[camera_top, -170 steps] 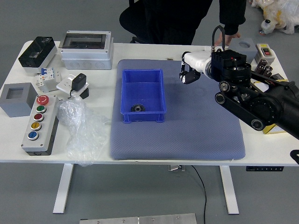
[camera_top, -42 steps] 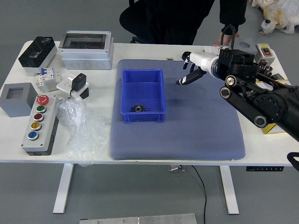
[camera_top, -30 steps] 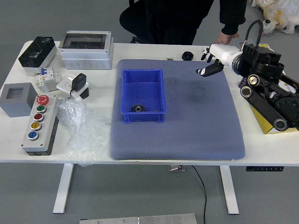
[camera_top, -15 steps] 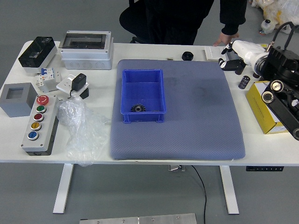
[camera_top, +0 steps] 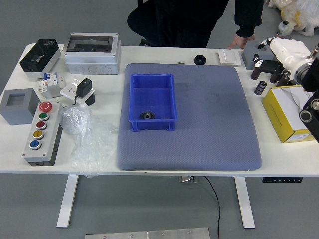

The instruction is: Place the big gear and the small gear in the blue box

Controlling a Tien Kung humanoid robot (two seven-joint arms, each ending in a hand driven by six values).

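Observation:
The blue box [camera_top: 153, 97] sits on the grey-blue mat, left of its middle. One dark gear [camera_top: 147, 115] lies inside it, near the edge closest to me. A second round black piece [camera_top: 200, 59], gear-like in size, rests on the white table just beyond the mat's far edge; its teeth cannot be made out. My right hand [camera_top: 259, 56] is at the far right, well away from that piece and from the box, its fingers spread and holding nothing. The left arm is out of view.
A person's hand [camera_top: 241, 41] rests at the table's far edge, beside a white block [camera_top: 229, 57]. Dark cylinders [camera_top: 260, 87] and a yellow box [camera_top: 289, 114] are at the right. A button panel [camera_top: 44, 132], plastic bag [camera_top: 89, 139] and grey enclosure [camera_top: 92, 52] occupy the left.
My right hand has moved away from the round black piece toward the right edge, uncovering that piece. The gear in the box has stayed where it was.

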